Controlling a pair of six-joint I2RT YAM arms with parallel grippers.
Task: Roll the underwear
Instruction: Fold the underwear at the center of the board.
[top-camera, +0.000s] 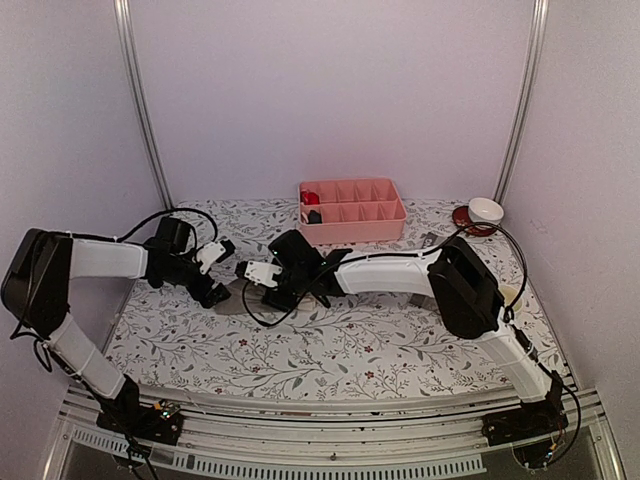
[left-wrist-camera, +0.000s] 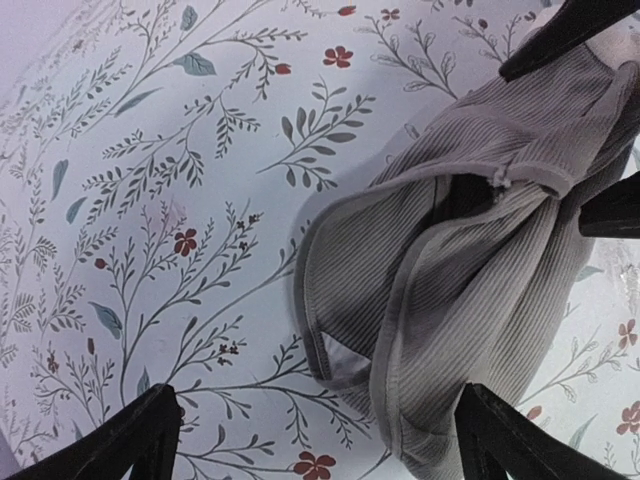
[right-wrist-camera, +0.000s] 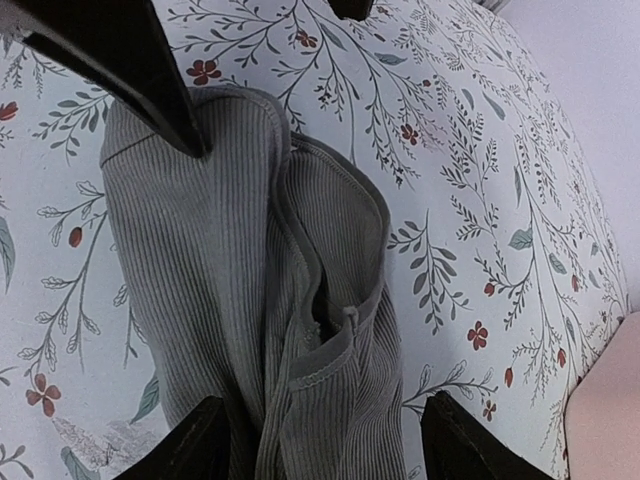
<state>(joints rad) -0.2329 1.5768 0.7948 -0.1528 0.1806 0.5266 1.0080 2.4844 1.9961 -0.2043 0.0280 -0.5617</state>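
At the near edge in the top view, the two arm bases are sitting on a metal rail, and both arms are reaching over the floral tablecloth toward the middle left. The left gripper and the right gripper are facing each other closely, and a small patch of the grey briefs is showing on the table between and below them. Farther back, a pink divided tray is standing with a red item and a dark item in its left compartments, and a white bowl is sitting near the right corner. In the left wrist view, the left gripper is hovering with its jaws spread wide and gripping nothing; the grey briefs, ribbed with pale trim, are lying crumpled and folded on the table, partly between its fingers. The dark fingers of the right gripper are showing at the upper right, at the far end of the cloth. In the right wrist view, the right gripper is standing with its jaws parted around the near end of the grey briefs; one finger is overlapping the fabric, the other is sitting just clear, so nothing is being pinched. A left gripper finger is resting at the cloth's far corner.
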